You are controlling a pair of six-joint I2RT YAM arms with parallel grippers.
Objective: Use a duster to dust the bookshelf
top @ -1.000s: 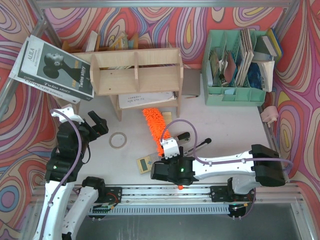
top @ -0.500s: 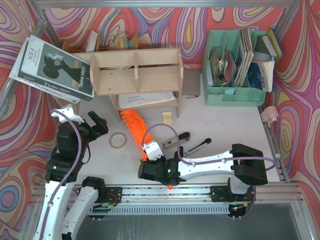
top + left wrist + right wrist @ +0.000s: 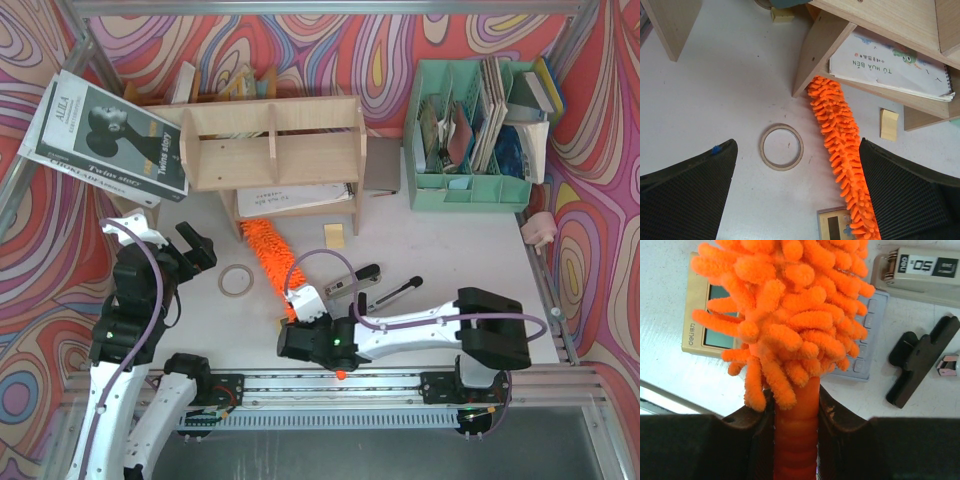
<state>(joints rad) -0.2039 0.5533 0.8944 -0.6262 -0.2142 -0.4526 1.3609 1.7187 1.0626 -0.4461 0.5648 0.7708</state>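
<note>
The plywood bookshelf (image 3: 270, 150) stands at the back centre. The orange fluffy duster (image 3: 268, 252) lies slanted on the table, its tip at the foot of the shelf's left front leg (image 3: 820, 50). My right gripper (image 3: 300, 312) is shut on the duster's orange handle (image 3: 795, 430), just behind the brush head (image 3: 790, 305). My left gripper (image 3: 195, 248) is open, left of the duster (image 3: 840, 135) and apart from it, and holds nothing.
A wooden ring (image 3: 236, 280) lies between the arms. A calculator (image 3: 710, 335) is under the brush; a stapler (image 3: 352, 280) and black clip (image 3: 400, 292) lie to its right. A mint organiser (image 3: 470, 130) stands back right, a book (image 3: 105, 135) back left.
The right arm swung the duster leftward, bringing its tip from under the shelf's middle to the left leg. It has barely moved over the last half second. The left arm stayed still.
</note>
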